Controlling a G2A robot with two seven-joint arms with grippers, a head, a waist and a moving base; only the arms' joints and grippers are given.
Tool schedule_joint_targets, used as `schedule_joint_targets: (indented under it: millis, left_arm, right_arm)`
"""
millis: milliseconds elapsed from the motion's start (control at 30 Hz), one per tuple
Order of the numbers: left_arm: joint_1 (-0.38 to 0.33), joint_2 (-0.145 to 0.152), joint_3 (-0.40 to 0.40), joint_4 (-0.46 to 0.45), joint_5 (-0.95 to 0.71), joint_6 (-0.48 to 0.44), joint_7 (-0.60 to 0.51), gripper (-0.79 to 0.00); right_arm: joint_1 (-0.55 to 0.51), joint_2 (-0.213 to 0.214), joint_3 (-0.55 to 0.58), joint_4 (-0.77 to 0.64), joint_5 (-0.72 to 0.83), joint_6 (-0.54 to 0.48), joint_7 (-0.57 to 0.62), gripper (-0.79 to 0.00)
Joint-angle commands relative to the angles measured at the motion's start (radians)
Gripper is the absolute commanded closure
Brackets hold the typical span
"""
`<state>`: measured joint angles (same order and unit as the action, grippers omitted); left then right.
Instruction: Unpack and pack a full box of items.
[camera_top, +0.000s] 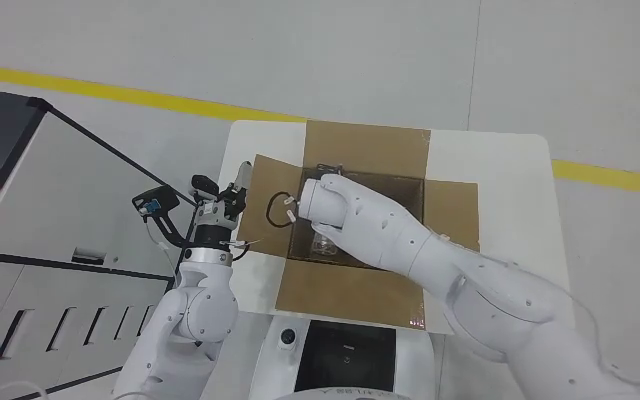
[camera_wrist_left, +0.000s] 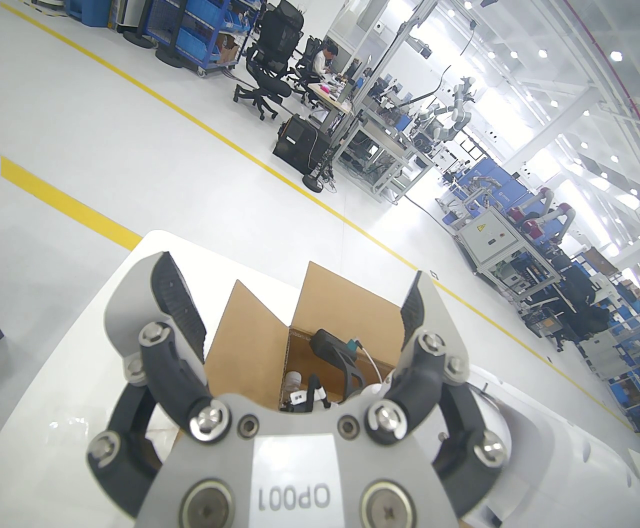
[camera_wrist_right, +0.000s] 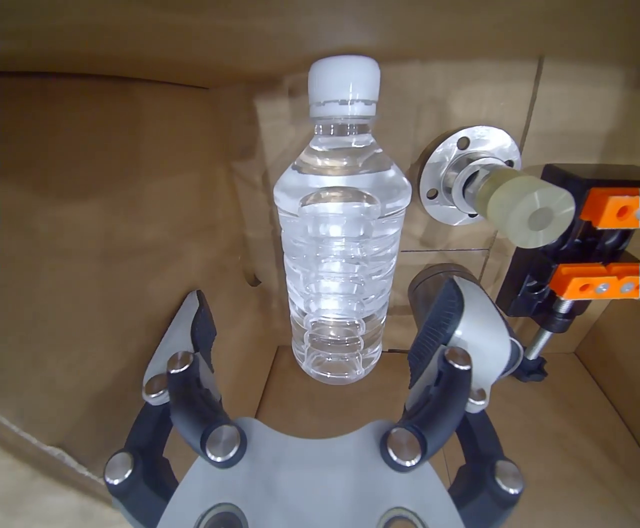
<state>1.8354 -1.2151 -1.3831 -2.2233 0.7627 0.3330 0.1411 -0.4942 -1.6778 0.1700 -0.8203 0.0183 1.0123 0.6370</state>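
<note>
Box (camera_top: 365, 150) with clear white-capped bottle (camera_wrist_right: 340, 240)

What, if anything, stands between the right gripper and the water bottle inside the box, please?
Nothing visible does. The right gripper, open inside the cardboard box, faces the water bottle directly, with only open space between its fingers and the bottle. The metal flange part and the black-and-orange clamp lie beside the bottle, off that line.

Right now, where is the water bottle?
In the right wrist view, the water bottle sits inside the cardboard box, ahead of the open right hand, with a metal flange and a black-and-orange clamp beside it.
</note>
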Motion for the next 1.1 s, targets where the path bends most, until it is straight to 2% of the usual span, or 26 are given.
schedule_joint_targets:
  millis: [0,133,200,367,433,500,667,933,1067]
  left_arm:
    - [0.0,0.0,0.0,0.0,0.0,0.0,0.0,-0.785]
    - [0.0,0.0,0.0,0.0,0.0,0.0,0.0,-0.785]
    - [0.0,0.0,0.0,0.0,0.0,0.0,0.0,-0.785]
    - [0.0,0.0,0.0,0.0,0.0,0.0,0.0,-0.785]
    - [0.0,0.0,0.0,0.0,0.0,0.0,0.0,-0.785]
    - [0.0,0.0,0.0,0.0,0.0,0.0,0.0,-0.785]
    - [0.0,0.0,0.0,0.0,0.0,0.0,0.0,-0.785]
    - [0.0,0.0,0.0,0.0,0.0,0.0,0.0,-0.785]
    - [0.0,0.0,0.0,0.0,0.0,0.0,0.0,-0.785]
  right_arm:
    - [-0.005,-0.006,0.0,0.015,-0.006,0.0,0.001,-0.65]
    - [-0.009,-0.016,0.001,0.027,-0.019,0.0,0.0,-0.625]
    - [-0.009,-0.021,0.002,0.027,-0.029,0.0,0.0,-0.646]
    - [-0.011,-0.031,0.001,0.037,-0.056,0.0,0.008,-0.64]
    - [-0.01,-0.037,0.0,0.041,-0.072,0.0,0.021,-0.603]
    - [-0.011,-0.042,0.0,0.049,-0.092,0.0,0.039,-0.523]
    - [-0.013,-0.059,0.0,0.078,-0.153,0.0,0.092,-0.579]
    - [-0.012,-0.097,0.009,0.137,-0.243,0.0,0.152,-0.57]
    - [-0.02,-0.115,0.024,0.165,-0.274,0.0,0.163,-0.459]
